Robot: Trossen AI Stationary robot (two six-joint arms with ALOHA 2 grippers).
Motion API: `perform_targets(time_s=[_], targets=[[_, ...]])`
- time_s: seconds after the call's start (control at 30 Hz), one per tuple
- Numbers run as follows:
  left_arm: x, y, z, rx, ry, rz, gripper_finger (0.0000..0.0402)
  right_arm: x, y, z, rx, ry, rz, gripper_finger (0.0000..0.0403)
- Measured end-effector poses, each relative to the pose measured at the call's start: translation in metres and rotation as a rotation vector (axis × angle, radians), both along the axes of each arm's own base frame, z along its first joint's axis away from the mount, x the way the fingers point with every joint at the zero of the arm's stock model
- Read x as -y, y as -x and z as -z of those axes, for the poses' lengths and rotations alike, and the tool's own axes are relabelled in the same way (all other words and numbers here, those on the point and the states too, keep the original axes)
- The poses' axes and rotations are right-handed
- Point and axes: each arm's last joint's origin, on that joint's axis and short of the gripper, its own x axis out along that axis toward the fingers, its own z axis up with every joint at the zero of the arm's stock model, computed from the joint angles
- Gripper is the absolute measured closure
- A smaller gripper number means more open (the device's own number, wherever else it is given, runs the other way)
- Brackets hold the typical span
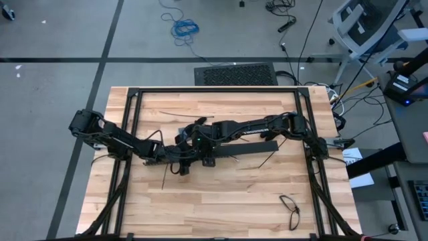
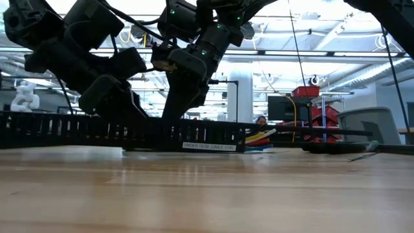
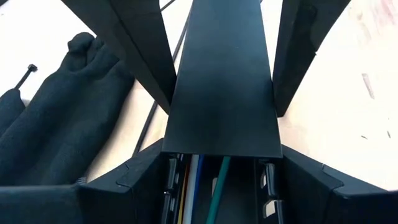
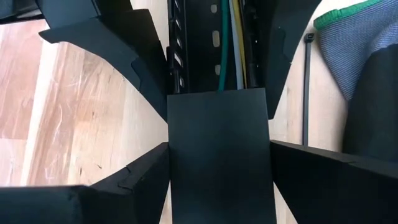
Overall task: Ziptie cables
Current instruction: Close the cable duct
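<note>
Meeting at frame centre in the high view, both arms converge on the long black slotted bar (image 1: 234, 152), which runs roughly left-right across the table (image 1: 221, 201). Left gripper (image 3: 221, 106) straddles the bar's flat lid (image 3: 221, 81), fingers spread abt as wide as the lid, one each side; can't tell if they press it. Right gripper (image 4: 217, 106) does the same from the opposite end, facing the left one. Cables (image 3: 199, 180) lie inside the bar's channel, along its long axis, just ahead of the right gripper's fingers and between the left's. Left arm looks nearer, but either could reach in.

Wrist views show the wires under the lid edge; high view hides them. Low view shows only coloured ends (image 2: 262, 137) poking out at centre-right. Thin black strip (image 4: 306, 87) lies beside the bar in the right wrist view.
</note>
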Motion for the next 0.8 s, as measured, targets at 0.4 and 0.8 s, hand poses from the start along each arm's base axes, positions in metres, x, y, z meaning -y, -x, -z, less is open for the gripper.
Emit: perform_targets(time_s=[0.4, 0.8], targets=[[0.0013, -0.0009, -0.0008, -0.014, -0.081, 0.113, 0.0152, -0.0010, 0.0002, 0.0007, -0.004, -0.013, -0.011, 0.0154], [0.0011, -0.0011, -0.0008, -0.015, -0.061, 0.117, 0.0152, -0.0016, 0.0001, 0.0006, -0.005, -0.010, -0.011, 0.0154]])
